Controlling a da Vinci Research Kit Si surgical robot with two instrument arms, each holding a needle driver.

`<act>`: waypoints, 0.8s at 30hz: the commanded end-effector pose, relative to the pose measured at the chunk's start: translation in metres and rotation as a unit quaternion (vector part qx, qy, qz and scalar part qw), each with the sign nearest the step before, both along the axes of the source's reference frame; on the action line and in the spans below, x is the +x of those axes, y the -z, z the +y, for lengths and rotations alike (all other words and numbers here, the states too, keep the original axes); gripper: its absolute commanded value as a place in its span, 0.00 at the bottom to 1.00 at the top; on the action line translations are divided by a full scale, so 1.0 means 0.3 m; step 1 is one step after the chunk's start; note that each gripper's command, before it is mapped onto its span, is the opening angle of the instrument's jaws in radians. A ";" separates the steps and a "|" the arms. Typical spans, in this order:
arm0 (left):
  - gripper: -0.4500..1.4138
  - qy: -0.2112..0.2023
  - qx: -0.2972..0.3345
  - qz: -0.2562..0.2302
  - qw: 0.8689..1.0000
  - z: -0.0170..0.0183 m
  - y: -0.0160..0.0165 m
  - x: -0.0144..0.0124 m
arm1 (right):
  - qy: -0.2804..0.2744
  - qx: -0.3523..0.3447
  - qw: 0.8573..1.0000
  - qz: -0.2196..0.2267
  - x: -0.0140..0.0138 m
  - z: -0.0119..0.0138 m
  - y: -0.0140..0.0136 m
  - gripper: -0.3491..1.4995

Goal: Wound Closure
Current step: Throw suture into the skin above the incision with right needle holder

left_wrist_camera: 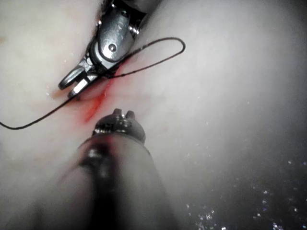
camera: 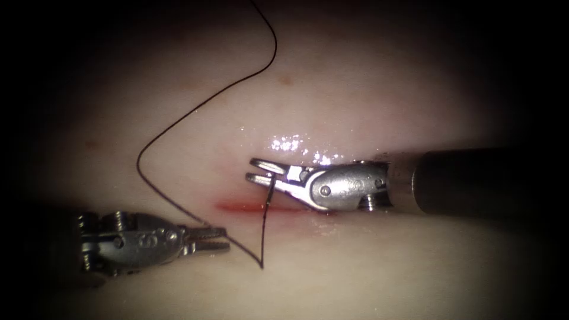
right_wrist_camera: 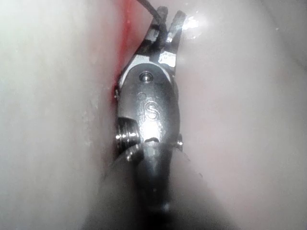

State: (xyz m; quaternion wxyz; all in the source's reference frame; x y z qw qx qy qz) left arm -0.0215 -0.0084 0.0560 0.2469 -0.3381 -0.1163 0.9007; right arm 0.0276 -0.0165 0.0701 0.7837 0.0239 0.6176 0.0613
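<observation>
The tissue (camera: 367, 89) has a short red cut (camera: 237, 207) running across the picture. My right tool (camera: 256, 170) hovers just above the cut with its jaws slightly parted. The thread (camera: 265, 237) is seen as a dark line. It runs from the base of the right tool's lower jaw down across the cut to a sharp bend; whether it is in the tissue I cannot tell. From that bend, black thread (camera: 178, 121) runs up-left, crossing my left tool (camera: 227, 239), whose jaws are slightly parted. In the right wrist view the right tool (right_wrist_camera: 165, 17) is parted, with a dark strand beside one jaw.
Red fluid (left_wrist_camera: 93, 108) stains the cut between the right tool (left_wrist_camera: 72, 85) and the left tool's tip (left_wrist_camera: 117, 122). A thread loop (left_wrist_camera: 158, 60) lies on the pale tissue beyond them. Wet glints (camera: 290, 145) sit just above the right tool's jaws.
</observation>
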 end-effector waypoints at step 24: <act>0.17 -0.005 0.014 -0.002 1.000 -0.007 -0.010 -0.0184 | -0.140 0.291 0.945 0.043 0.0027 0.0082 0.0079 0.00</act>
